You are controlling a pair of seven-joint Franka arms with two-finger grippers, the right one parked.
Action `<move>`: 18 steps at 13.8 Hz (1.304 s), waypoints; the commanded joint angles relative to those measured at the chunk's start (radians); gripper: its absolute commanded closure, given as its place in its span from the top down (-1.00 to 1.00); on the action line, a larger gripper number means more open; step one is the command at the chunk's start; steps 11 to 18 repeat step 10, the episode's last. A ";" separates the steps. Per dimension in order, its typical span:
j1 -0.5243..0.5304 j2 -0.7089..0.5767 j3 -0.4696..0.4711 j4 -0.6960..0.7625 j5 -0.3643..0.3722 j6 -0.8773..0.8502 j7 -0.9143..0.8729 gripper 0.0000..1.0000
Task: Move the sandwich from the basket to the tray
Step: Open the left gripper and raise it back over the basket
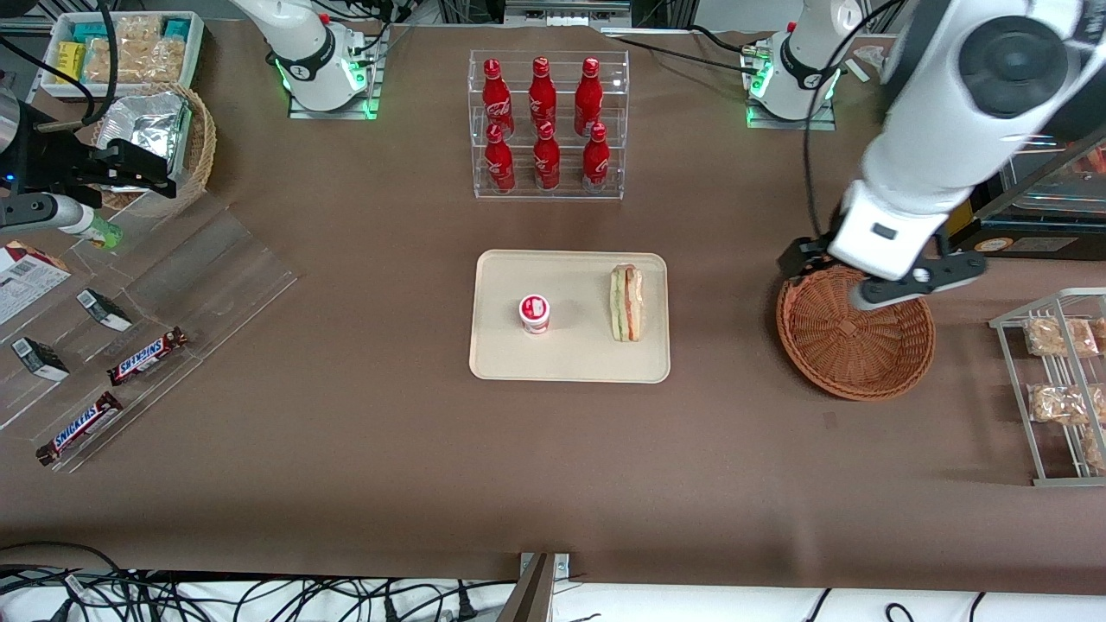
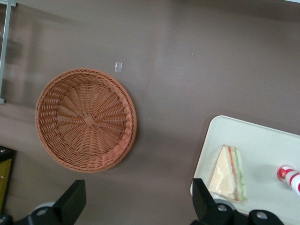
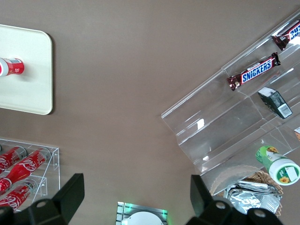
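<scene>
A brown-covered table (image 1: 363, 449) is carrying a cream tray (image 1: 570, 363), a reddish-brown wicker basket (image 1: 851, 358), a clear rack of red cola bottles (image 1: 547, 130), a clear stepped display stand (image 1: 173, 294) and a metal wire rack (image 1: 1050, 406). The gripper (image 1: 873, 276) is hanging open above the basket.

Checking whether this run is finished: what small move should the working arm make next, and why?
Probably just lift away and park. The sandwich already lies on the tray, the basket is empty, and the open pincer hovers over the basket holding nothing.

White arm, black-fingered tool (image 1: 864, 281)
</scene>
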 commanded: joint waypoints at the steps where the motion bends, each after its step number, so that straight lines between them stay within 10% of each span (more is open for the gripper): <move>1: 0.008 -0.080 0.092 -0.058 -0.070 -0.021 0.201 1.00; 6: 0.027 -0.106 0.190 -0.057 -0.128 -0.084 0.563 1.00; 18: 0.025 -0.106 0.193 -0.052 -0.128 -0.086 0.581 1.00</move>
